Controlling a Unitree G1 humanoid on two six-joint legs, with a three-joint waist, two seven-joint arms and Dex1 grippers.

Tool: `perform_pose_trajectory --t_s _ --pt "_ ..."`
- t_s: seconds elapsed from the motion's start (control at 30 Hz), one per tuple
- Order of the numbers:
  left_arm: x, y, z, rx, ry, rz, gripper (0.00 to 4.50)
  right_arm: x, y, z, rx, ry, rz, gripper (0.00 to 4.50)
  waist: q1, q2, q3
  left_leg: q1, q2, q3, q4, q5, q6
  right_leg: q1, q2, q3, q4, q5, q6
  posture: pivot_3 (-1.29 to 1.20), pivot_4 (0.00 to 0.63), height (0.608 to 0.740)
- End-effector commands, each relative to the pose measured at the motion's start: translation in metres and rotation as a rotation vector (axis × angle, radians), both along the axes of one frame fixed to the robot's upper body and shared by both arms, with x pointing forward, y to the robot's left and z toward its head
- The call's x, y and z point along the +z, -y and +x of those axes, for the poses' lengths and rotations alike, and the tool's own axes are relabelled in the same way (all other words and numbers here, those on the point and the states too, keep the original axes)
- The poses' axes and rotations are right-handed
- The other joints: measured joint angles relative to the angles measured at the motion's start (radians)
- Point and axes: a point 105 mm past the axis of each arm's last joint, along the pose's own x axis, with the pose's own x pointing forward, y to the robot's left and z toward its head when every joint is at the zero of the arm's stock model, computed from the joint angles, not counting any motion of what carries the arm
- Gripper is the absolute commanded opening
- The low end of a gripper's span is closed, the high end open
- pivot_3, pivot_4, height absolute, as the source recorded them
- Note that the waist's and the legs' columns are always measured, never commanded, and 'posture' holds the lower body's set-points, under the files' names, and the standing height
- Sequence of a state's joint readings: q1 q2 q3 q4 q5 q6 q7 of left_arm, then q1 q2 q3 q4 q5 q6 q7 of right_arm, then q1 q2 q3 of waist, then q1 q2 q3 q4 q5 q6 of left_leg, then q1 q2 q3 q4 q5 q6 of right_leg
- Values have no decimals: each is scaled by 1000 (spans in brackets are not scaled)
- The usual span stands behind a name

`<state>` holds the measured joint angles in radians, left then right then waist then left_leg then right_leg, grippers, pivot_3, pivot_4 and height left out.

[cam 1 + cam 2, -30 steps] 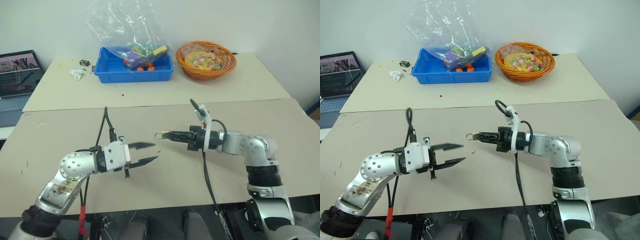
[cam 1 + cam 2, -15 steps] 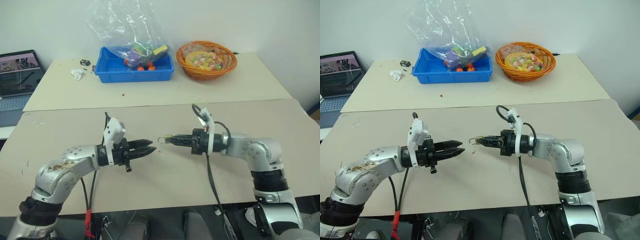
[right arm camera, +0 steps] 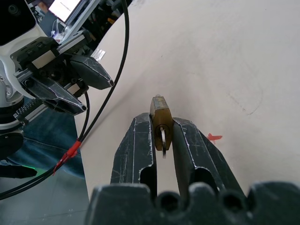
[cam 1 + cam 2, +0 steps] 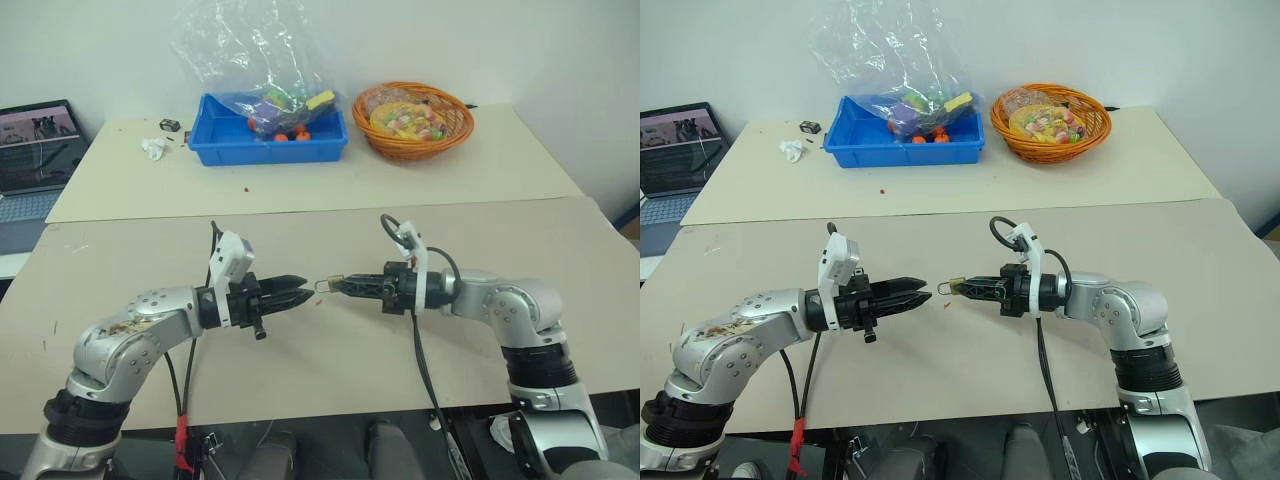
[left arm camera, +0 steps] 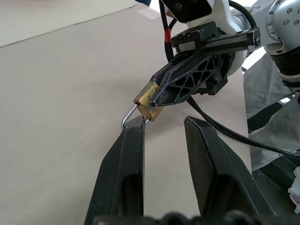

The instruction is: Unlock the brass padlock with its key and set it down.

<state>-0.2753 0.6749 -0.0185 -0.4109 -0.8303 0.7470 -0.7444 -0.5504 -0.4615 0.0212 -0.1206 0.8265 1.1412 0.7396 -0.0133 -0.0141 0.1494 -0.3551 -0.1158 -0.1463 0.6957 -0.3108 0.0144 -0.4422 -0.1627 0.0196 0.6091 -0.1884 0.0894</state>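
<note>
The left gripper [image 4: 300,290] has rolled over and come close, fingers apart — almost touching the tiny yellow brass padlock [image 5: 148,101], clamped in the right gripper [image 3: 162,133] — the key step looks next.

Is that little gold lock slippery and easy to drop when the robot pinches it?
Probably a bit: the brass padlock looks smooth and hard, and the right gripper pinches it by narrow fingertips. It seems stiff and light; its thin shackle might snag.
</note>
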Motion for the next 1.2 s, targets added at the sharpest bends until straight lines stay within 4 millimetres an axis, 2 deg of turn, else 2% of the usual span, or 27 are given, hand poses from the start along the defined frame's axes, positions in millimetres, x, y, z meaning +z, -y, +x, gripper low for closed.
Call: perform_pose_trajectory --t_s 0.03,0.07,0.23,0.43,0.57,0.73,1.07,1.2 --pt "11 4 -4 -24 43 -10 1381 19 -1 1 8 84 30 141 0 0 0 0 0 0 0 0 0 0 0 0 0 0 0 0 150 740" --pt "11 4 -4 -27 46 -9 1381 19 -1 1 8 84 30 141 0 0 0 0 0 0 0 0 0 0 0 0 0 0 0 0 150 740" --pt "15 3 -5 -29 58 -33 74 20 0 2 7 87 31 141 0 0 0 0 0 0 0 0 0 0 0 0 0 0 0 0 150 740" --pt "11 5 -7 -50 49 -13 74 25 -2 -1 22 106 34 141 0 0 0 0 0 0 0 0 0 0 0 0 0 0 0 0 150 740" --pt "12 6 -2 -39 48 -14 74 35 -8 -15 88 132 63 141 0 0 0 0 0 0 0 0 0 0 0 0 0 0 0 0 150 740" --pt "10 8 -1 -46 53 -3 74 51 -13 -22 123 141 131 141 0 0 0 0 0 0 0 0 0 0 0 0 0 0 0 0 150 740" --pt "10 9 2 -40 63 -1 74 59 -12 -12 63 133 153 141 -1 0 0 0 0 0 0 0 0 0 0 0 0 0 0 0 150 740" --pt "10 9 2 -37 58 -7 74 62 -13 -19 96 135 159 141 1 0 0 0 0 0 0 0 0 0 0 0 0 0 0 0 150 740"
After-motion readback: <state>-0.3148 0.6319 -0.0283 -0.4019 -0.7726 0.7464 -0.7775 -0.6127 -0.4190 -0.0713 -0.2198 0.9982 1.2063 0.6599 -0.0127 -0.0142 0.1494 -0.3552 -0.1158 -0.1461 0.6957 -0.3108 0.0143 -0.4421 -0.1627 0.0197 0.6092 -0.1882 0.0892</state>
